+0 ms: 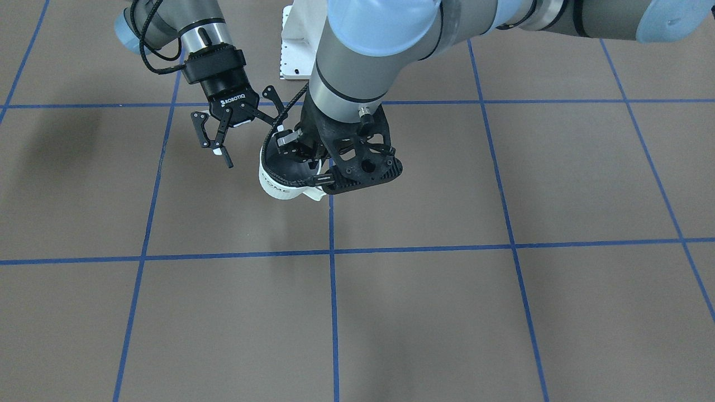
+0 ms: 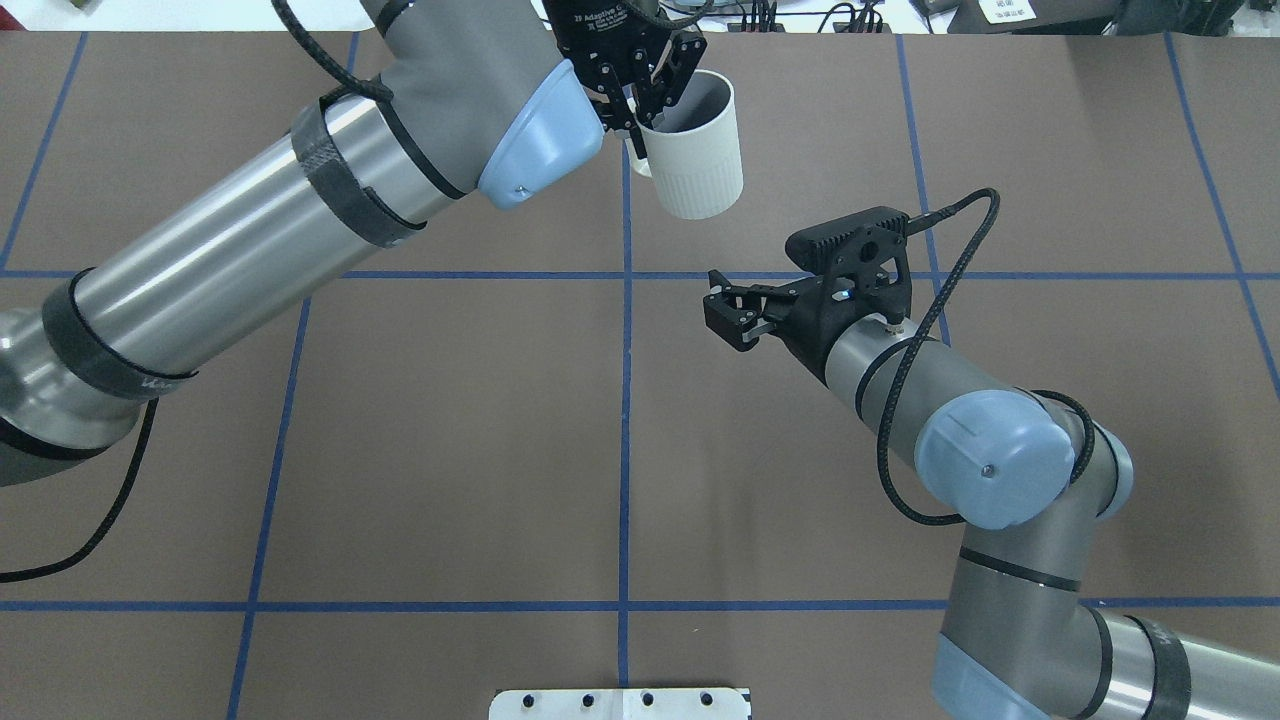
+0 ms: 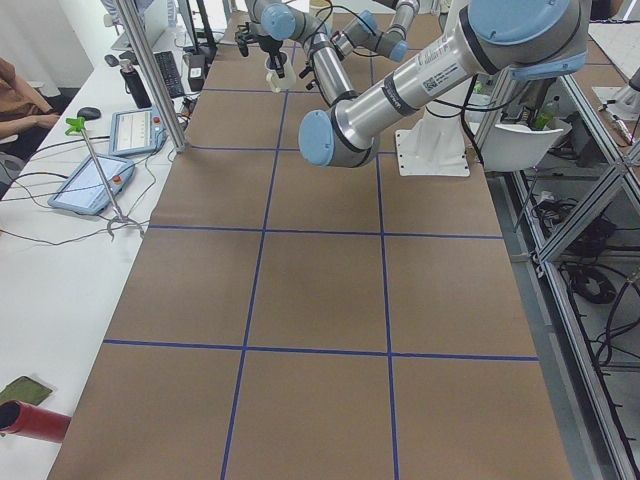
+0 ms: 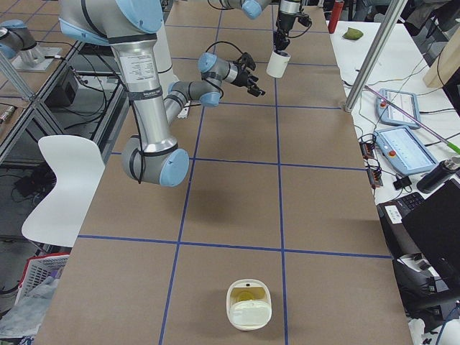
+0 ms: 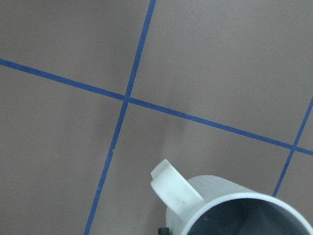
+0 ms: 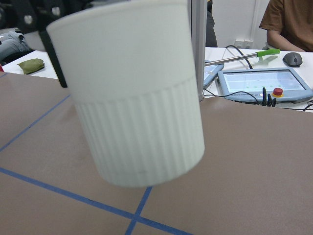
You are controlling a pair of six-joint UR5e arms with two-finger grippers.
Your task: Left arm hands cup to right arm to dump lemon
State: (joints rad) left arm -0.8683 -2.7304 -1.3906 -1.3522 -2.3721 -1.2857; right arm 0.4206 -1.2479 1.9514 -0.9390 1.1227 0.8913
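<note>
Above the brown table [image 2: 450, 420] the left gripper [image 2: 645, 100] is clamped on the rim of the raised cup [image 2: 695, 150], and the right gripper [image 2: 726, 318], wide open and empty nearby, moves away from the cup.

Left gripper [image 2: 650, 105] jaws clamp the cup [image 2: 700, 165] rim; right gripper [image 2: 722, 310] jaws seem parted, nearby.

The cup [image 2: 695, 150] hangs tilted above the table [image 2: 450, 420], over the side far from the robot and close to the middle line, its rim held in the left gripper [image 2: 648, 100]. The right gripper [image 2: 727, 312] sits near it — to the robot's right and nearer the robot — without touching. A small tub [image 4: 231, 296] stands at the table's right end, well apart from both
</note>
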